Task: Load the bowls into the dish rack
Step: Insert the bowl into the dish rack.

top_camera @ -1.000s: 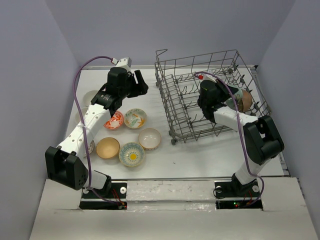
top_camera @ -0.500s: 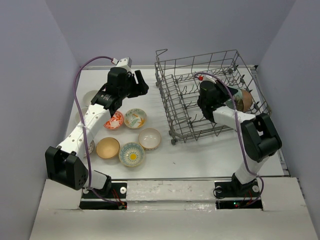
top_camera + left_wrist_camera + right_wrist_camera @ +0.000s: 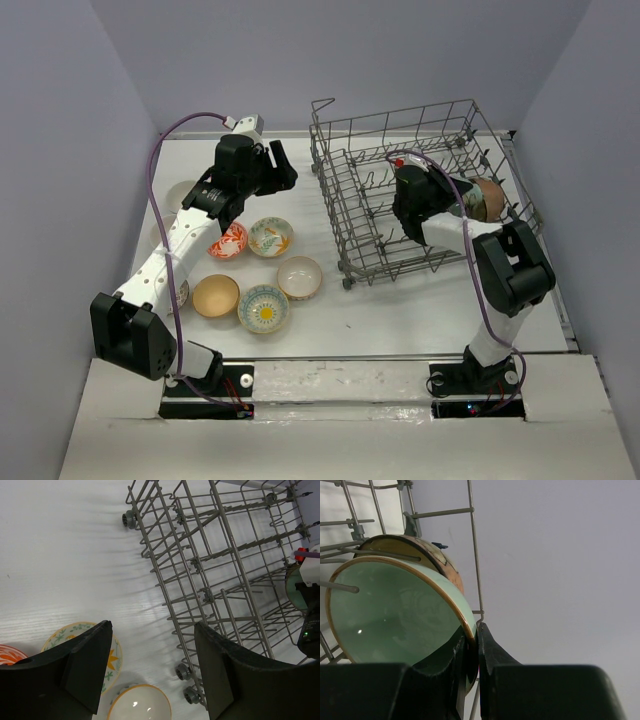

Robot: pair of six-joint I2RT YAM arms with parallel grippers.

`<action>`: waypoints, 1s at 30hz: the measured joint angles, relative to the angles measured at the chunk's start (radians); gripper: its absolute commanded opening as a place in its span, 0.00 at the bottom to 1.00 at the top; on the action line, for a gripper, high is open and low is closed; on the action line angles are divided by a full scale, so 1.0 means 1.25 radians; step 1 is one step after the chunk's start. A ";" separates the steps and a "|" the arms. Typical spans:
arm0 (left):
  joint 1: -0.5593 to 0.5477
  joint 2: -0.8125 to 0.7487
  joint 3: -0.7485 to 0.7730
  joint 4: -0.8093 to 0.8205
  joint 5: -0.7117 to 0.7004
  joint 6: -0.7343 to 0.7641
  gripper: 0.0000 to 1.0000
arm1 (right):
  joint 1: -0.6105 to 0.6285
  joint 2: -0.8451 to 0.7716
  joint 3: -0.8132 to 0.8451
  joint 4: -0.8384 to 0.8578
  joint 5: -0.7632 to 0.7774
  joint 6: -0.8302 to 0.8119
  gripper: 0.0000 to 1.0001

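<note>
Left arm reaches up the table's (image 3: pixel 420 310) left side, wrist turned right. The left gripper (image 3: pixel 278 168) hovers past the floral bowl (image 3: pixel 270 237), fingers spread, holding nothing. Loose beside it are the red-orange bowl (image 3: pixel 229 240), white bowl (image 3: pixel 300 277), tan bowl (image 3: pixel 216 296) and yellow-centre bowl (image 3: pixel 264 308). Rack (image 3: pixel 390 115) stands to their right. Right arm bends back into it – right gripper (image 3: pixel 476 635) is clamped on the teal bowl's (image 3: pixel 395 610) rim. That bowl stands on edge just in front of the brown bowl (image 3: pixel 410 547), at the rack's right wall.
</note>
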 measured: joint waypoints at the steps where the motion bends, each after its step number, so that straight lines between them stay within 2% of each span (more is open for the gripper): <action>1: 0.000 0.000 0.000 0.000 0.000 0.000 0.75 | 0.000 0.001 0.000 0.000 0.000 0.000 0.07; 9: 0.000 0.000 0.000 0.000 0.000 0.000 0.75 | 0.000 0.023 0.001 -0.013 0.001 0.036 0.08; 13: 0.000 0.000 0.000 0.000 0.000 0.000 0.75 | 0.000 0.041 0.003 -0.036 -0.001 0.061 0.14; 16: 0.000 0.000 0.000 0.000 0.000 0.000 0.75 | 0.000 0.043 0.007 -0.056 -0.002 0.082 0.21; 19: 0.000 0.000 0.000 0.000 0.000 0.000 0.75 | 0.000 0.043 0.023 -0.077 0.000 0.107 0.39; 21: 0.000 0.000 0.000 0.000 0.000 0.000 0.75 | 0.000 0.043 0.030 -0.085 0.000 0.119 0.46; 30: 0.000 0.000 -0.004 0.003 0.003 0.000 0.75 | 0.001 0.043 0.114 -0.284 -0.026 0.291 0.64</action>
